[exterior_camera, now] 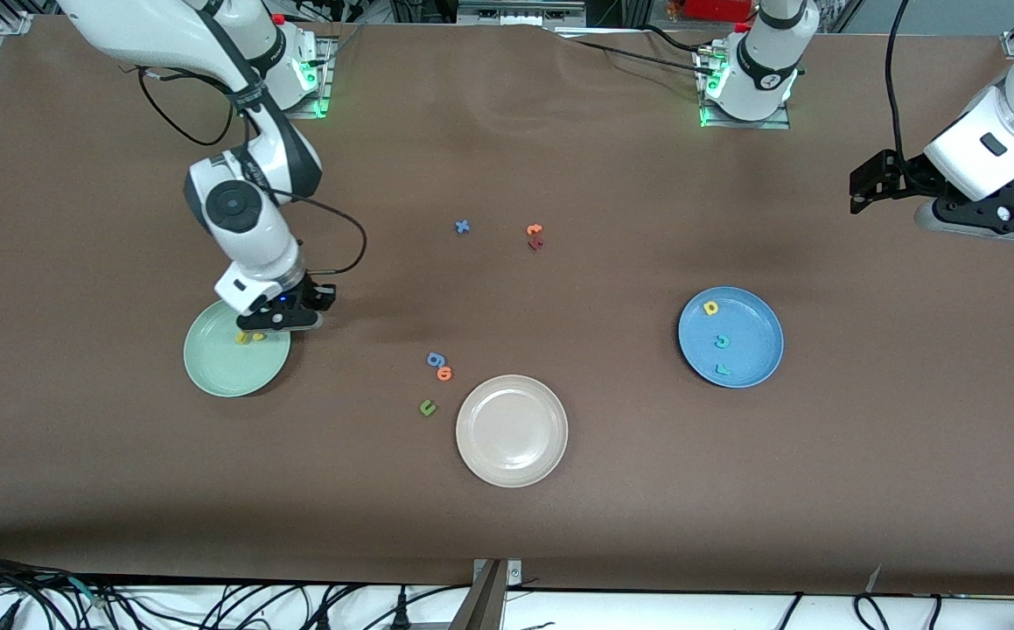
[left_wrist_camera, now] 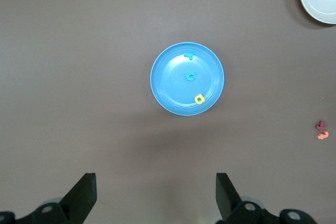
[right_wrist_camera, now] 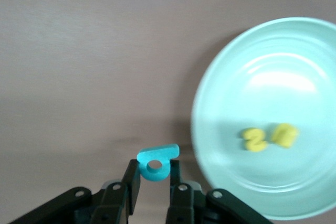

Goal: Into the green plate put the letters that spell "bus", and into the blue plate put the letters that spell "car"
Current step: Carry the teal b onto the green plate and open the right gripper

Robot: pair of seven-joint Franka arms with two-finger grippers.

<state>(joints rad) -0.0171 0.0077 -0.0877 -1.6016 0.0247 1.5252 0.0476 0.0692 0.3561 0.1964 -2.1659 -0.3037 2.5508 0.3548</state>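
The right claw point(right_wrist_camera: 153, 182) pinches the teal b point(right_wrist_camera: 156, 162) (its fingers squeeze it from both sides) over the edge of the green plate point(exterior_camera: 218, 372). The yellow u point(right_wrist_camera: 286, 135) and yellow s point(right_wrist_camera: 254, 140) lie side by side in that plate. The left claw point(left_wrist_camera: 155, 195) is spread wide and holds nothing, waiting high over the left arm's end of the counter point(exterior_camera: 611, 175). The blue plate point(exterior_camera: 756, 346) holds the a point(exterior_camera: 711, 307), c point(exterior_camera: 722, 341) and r point(exterior_camera: 722, 369).

Two letters point(right_wrist_camera: 270, 137) in green plate point(exterior_camera: 218, 372); three letters point(exterior_camera: 718, 341) in blue plate point(exterior_camera: 760, 324).
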